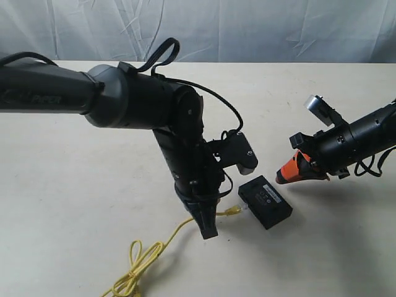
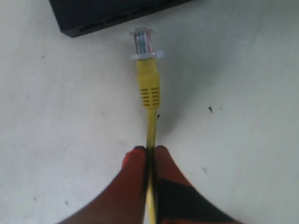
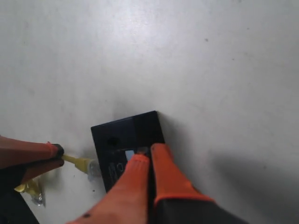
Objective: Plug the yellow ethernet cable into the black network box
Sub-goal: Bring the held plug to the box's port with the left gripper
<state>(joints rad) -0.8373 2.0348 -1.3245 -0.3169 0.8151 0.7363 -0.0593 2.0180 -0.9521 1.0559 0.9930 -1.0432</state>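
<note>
The yellow ethernet cable (image 1: 162,245) lies on the table with a loose knot at its near end. My left gripper (image 1: 208,230) is shut on the cord (image 2: 150,130) a short way behind the plug. The clear plug (image 2: 143,41) points at the side of the black network box (image 2: 105,14) and stops just short of it. The black network box (image 1: 265,201) lies flat, label up. My right gripper (image 3: 148,153) is shut with nothing in it, its orange fingertips over the box's top (image 3: 120,135). In the exterior view the right gripper (image 1: 283,176) sits just right of the box.
A pale table (image 1: 74,185) carries everything. A white cloth backdrop (image 1: 247,28) hangs behind its far edge. The bulky left arm (image 1: 142,99) reaches across the middle and hides part of the cable.
</note>
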